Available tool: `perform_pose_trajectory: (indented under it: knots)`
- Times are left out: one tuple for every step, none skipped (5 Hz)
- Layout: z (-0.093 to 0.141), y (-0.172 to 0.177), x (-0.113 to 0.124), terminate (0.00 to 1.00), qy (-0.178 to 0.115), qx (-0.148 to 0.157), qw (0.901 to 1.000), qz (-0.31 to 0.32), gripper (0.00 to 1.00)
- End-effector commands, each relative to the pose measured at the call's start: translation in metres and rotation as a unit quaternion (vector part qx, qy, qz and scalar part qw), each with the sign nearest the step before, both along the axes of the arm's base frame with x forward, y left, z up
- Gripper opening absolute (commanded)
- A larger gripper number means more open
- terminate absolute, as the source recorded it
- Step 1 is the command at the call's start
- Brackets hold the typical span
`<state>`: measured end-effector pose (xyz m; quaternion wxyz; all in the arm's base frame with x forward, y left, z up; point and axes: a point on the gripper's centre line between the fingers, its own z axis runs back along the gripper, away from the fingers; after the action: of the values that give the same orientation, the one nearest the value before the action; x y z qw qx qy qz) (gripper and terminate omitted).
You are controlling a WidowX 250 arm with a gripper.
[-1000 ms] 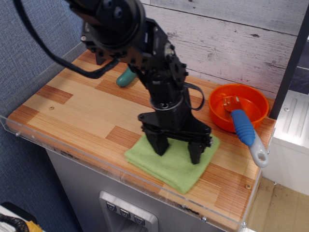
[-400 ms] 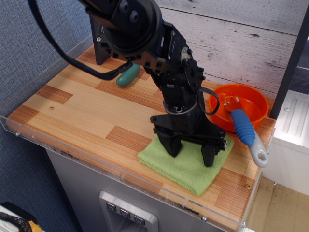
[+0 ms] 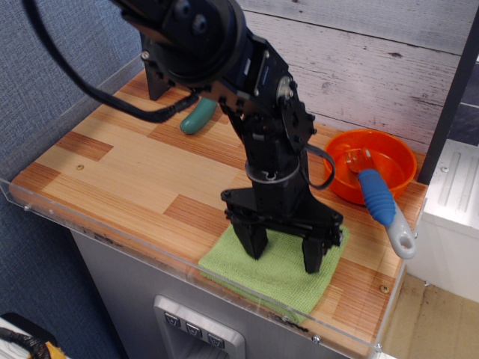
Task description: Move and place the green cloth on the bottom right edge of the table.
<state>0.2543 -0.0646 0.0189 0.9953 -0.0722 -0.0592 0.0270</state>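
Only one view: black gripper (image 3: pixel 283 251) points straight down w/ jaws spread apart, both fingertips (image 3: pixel 253 245) over the green cloth (image 3: pixel 274 267); can't tell if they press it. Cloth lies flat under and between the jaws, its near edge right by the clear front rim of the table (image 3: pixel 112 176), toward the front right corner. Behind-right of jaws: orange bowl (image 3: pixel 372 166) w/ blue-handled tool (image 3: pixel 380 200) resting in it. Far behind-left: teal toy (image 3: pixel 197 117), partly hidden by arm
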Motion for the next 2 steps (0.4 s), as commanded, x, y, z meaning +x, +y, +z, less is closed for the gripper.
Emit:
perform_pose_trajectory:
  knots:
    - [0.038, 0.003, 0.009, 0.0, -0.052, -0.01, 0.9986, 0.008, 1.0]
    - [0.058, 0.014, 0.006, 0.0, -0.064, -0.001, 0.9975, 0.029, 1.0]
